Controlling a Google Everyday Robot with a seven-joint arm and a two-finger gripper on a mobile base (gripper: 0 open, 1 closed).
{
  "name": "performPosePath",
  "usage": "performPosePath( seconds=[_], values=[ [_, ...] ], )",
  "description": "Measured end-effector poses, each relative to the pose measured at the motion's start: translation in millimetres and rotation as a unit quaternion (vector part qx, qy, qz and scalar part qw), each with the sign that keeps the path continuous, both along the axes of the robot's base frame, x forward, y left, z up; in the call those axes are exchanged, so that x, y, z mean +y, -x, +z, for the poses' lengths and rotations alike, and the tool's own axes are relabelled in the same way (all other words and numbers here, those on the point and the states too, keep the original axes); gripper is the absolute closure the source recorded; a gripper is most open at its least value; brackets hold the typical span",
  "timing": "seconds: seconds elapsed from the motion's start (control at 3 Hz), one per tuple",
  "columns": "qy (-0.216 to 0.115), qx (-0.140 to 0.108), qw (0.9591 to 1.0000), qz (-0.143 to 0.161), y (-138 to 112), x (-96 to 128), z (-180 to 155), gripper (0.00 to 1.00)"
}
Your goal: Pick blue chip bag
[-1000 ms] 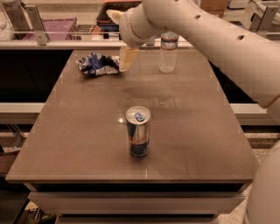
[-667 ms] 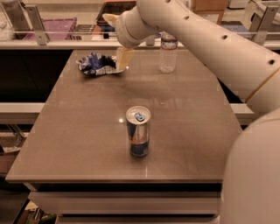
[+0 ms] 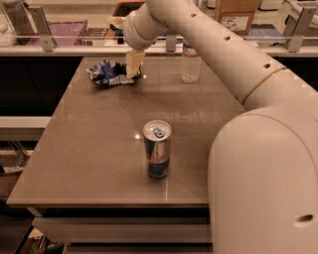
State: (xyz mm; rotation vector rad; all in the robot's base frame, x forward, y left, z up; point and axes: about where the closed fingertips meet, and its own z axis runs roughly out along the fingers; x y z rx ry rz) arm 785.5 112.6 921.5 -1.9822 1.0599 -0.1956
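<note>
Camera view, end effector (image 3: 133, 68) at chip bag (image 3: 108, 74)

A wide brown table with a smooth, faintly glossy top (image 3: 89, 163) fills the middle of the frame, and small glints of overhead light show on its surface. Its pale lower tiers run along the bottom edge. Behind it, a long pale ledge (image 3: 64, 49) with grey metal brackets crosses the top. A purple plastic crate (image 3: 54, 30) sits upper left and a brown cardboard box (image 3: 237, 15) upper right. The gripper (image 3: 133, 67) hangs at upper centre, over the table's far end.
</note>
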Motion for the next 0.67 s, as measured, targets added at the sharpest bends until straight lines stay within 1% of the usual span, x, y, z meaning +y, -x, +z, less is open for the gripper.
performPosePath(
  seconds=[0.33, 0.67],
  values=[
    [0.006, 0.024, 0.9995, 0.019, 6, 8, -13, 0.0],
    [0.021, 0.054, 0.9977, 0.034, 15, 10, -31, 0.0]
  ],
)
